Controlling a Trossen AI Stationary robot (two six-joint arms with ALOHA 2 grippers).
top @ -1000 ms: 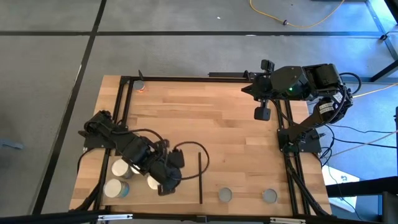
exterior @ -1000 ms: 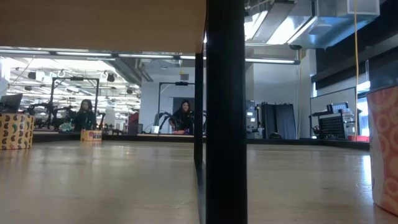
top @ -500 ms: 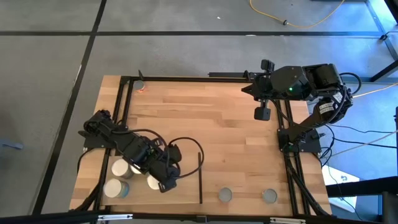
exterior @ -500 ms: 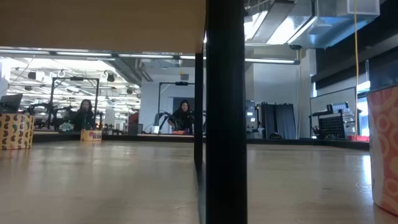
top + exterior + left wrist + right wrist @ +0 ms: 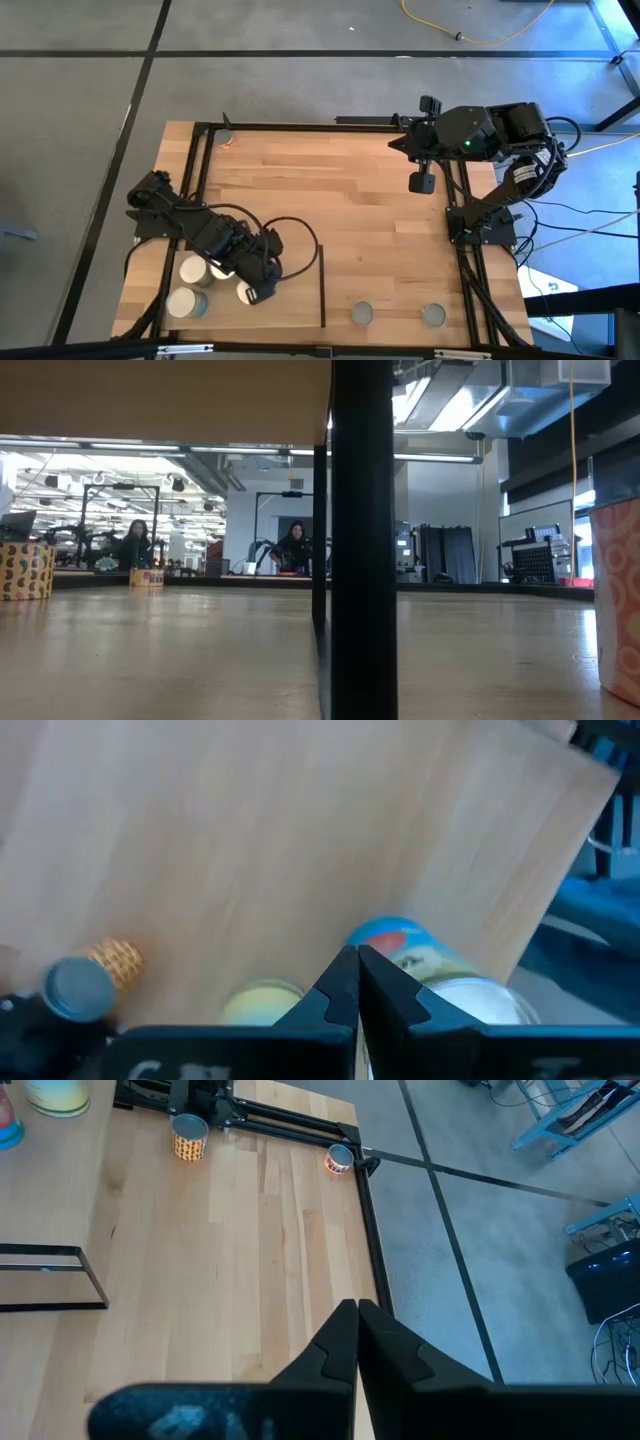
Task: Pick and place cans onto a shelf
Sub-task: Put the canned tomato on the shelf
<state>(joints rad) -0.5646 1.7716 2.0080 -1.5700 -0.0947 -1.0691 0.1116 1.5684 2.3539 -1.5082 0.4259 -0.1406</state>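
Cans (image 5: 192, 271) partly hidden beneath left arm's closed fingers (image 5: 340, 988).

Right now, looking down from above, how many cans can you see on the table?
7. Two cream-topped cans near the left front corner, two more partly under the left arm and gripper, two grey-topped along the front edge, one at the far-left corner. The arm may hide more.

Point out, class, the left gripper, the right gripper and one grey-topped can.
left gripper (image 5: 262, 290), high view, fingertips
right gripper (image 5: 420, 183), high view, fingertips
grey-topped can (image 5: 361, 314), high view, middle of its lid
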